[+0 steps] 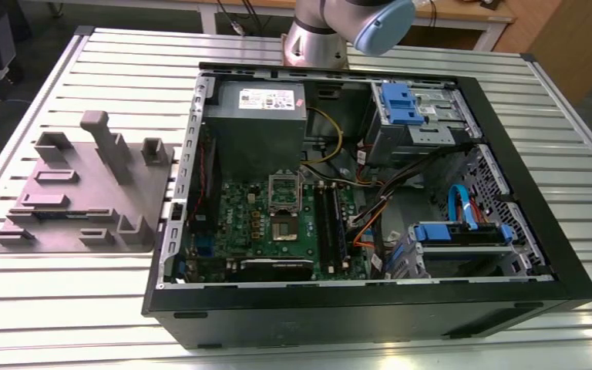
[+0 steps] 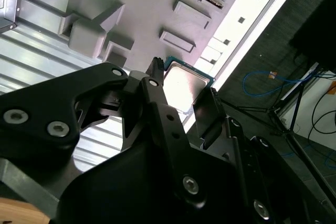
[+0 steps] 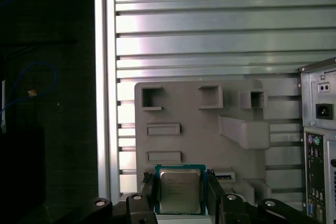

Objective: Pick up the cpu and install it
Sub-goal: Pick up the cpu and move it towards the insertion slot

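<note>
The tool (image 3: 180, 182) has its two black fingers (image 3: 148, 195) closed in on the cpu (image 3: 180, 192), one against each of two opposite edges. They stand only as far apart as the chip is wide. The chip sits clamped between them, its silver top turned toward the first wrist view's camera, with a thin green border showing round the metal. The second wrist view catches the same grip from another angle: the tool (image 2: 182, 80) pinches the cpu (image 2: 187, 85), and the bright top shines between the fingertips (image 2: 155, 72).

The cpu looks to be held up off the tray (image 3: 194, 124), in line with one of the tray's edges rather than lying in any pocket. That tray (image 2: 157, 3) is a grey moulded plate with rectangular pockets and raised blocks. It lies flat on the slatted metal bench (image 3: 210, 24).

Just beside the tray stands the computer case (image 3: 320, 129), showing its rear panel of ports. In the exterior view the tray (image 1: 80, 200) lies on the bench (image 1: 121, 69), and the case (image 1: 378, 308) is on the exterior view's right of it, laid open. The green motherboard (image 1: 244, 216) sits in the part of the case nearest the tray. The arm (image 1: 322, 31) rises beyond the case, well apart from the tray. Past the tray's far side the bench ends, and a blue cable (image 3: 31, 77) lies on the dark floor there.
</note>
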Controlling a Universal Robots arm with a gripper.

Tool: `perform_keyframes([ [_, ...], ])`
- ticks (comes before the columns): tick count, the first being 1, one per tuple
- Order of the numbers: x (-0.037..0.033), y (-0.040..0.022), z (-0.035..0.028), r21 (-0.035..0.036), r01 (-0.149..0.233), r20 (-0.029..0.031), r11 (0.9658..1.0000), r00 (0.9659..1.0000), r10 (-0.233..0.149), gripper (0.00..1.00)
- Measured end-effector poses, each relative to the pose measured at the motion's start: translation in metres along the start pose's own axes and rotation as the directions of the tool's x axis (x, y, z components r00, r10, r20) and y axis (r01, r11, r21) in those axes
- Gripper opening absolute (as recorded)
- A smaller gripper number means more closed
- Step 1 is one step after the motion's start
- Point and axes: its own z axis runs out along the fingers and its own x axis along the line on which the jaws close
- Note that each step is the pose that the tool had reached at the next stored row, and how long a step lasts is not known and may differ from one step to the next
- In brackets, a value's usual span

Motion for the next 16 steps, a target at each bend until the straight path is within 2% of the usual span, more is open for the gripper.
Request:
perform_keyframes([
  [7, -0.0051, 0.0003, -0.0001, 0.0000, 0.000, -0.0001, 1.0000, 1.0000, 0.000, 0.47],
  [16, -0.0054, 0.0003, -0.0001, 0.0000, 0.000, 0.0000, 1.0000, 1.0000, 0.000, 0.47],
])
